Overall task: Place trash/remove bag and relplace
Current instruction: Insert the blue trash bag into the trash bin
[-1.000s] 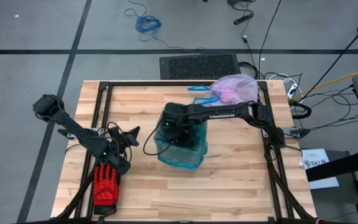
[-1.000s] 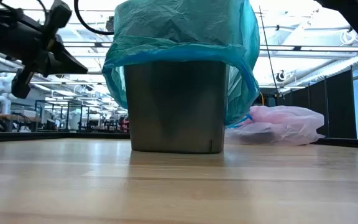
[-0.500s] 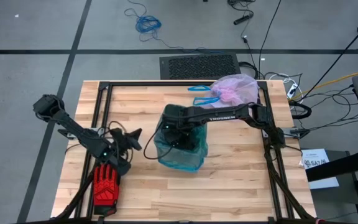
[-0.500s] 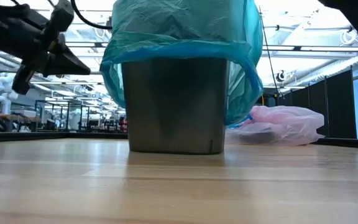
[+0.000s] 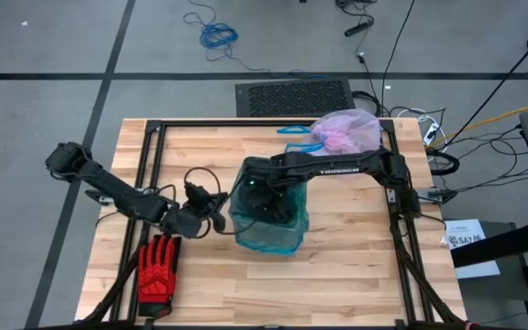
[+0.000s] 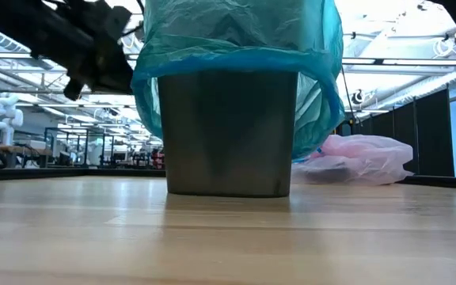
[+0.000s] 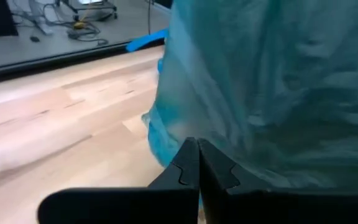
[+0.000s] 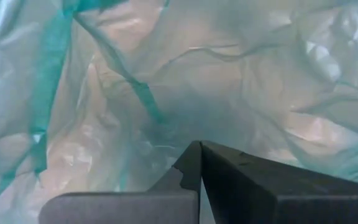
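Reaching inside the teal bag (image 5: 269, 229) lining the bin (image 6: 228, 134), the right gripper (image 8: 199, 152) is closed, empty. The left gripper (image 7: 197, 163), closed, empty, touches its outside; pushing could dislodge it. The pink bag (image 5: 346, 131) lies behind.

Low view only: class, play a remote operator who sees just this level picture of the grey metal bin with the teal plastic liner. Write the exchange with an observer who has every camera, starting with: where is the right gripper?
Observer: Inside the teal plastic liner, its arm reaching in over the bin's top; the right gripper is shut.
Operator: And the left gripper?
Observer: The left gripper is shut, just beside the liner's outer fold.
Operator: Anything lying left of the bin?
Observer: A red-and-black work glove lies flat near the table's front left edge.
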Controlling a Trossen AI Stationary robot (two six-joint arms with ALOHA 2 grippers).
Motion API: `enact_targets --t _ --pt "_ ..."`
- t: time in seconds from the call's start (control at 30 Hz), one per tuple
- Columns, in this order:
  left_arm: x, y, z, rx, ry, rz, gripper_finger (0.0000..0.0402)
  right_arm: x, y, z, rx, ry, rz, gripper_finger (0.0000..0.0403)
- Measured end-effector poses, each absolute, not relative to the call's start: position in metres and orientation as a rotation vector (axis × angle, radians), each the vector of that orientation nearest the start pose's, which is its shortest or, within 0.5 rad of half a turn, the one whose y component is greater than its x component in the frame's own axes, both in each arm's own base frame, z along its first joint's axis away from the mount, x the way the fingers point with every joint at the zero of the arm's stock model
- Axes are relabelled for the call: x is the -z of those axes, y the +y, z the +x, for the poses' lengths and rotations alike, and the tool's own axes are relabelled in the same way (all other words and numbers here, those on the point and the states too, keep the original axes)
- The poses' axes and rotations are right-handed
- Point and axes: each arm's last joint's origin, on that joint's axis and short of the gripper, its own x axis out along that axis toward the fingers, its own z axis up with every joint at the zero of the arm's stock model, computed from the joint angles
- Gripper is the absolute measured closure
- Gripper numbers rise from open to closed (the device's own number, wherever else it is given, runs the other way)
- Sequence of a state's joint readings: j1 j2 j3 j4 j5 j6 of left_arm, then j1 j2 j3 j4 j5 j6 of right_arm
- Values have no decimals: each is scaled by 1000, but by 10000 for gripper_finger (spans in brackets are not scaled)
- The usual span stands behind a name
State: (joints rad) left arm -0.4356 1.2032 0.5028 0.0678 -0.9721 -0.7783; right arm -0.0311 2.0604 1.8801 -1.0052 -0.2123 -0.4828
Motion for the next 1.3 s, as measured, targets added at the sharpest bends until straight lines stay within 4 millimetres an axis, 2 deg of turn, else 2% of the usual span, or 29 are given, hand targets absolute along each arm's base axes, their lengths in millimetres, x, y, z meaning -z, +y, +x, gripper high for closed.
enact_targets --t 0.13,0.37,0.47,0.63,0.73,0.83,1.07,1.13,1.3 --pt "-177 -64 216 -668 250 -368 402 -264 -7 430 -430 1121 -258 403" --pt "-152 -59 243 -615 243 -414 402 -261 -7 429 -444 1128 -272 403" --pt "-139 -56 253 -622 234 -430 402 -243 -9 425 -456 1172 -270 403" --pt "-128 -52 261 -621 211 -458 402 -205 -10 415 -479 1251 -259 403" --pt "-125 -49 262 -624 219 -460 402 -189 -10 412 -477 1249 -255 403" --pt "-122 -47 263 -627 236 -457 402 -181 -10 411 -467 1240 -244 403" --pt "-117 -43 264 -647 246 -473 402 -185 -10 412 -450 1238 -227 403" --pt "-121 -43 263 -650 230 -475 402 -188 -10 414 -440 1229 -225 403" --pt "-146 -47 256 -675 148 -479 402 -192 -13 415 -427 1218 -225 403"
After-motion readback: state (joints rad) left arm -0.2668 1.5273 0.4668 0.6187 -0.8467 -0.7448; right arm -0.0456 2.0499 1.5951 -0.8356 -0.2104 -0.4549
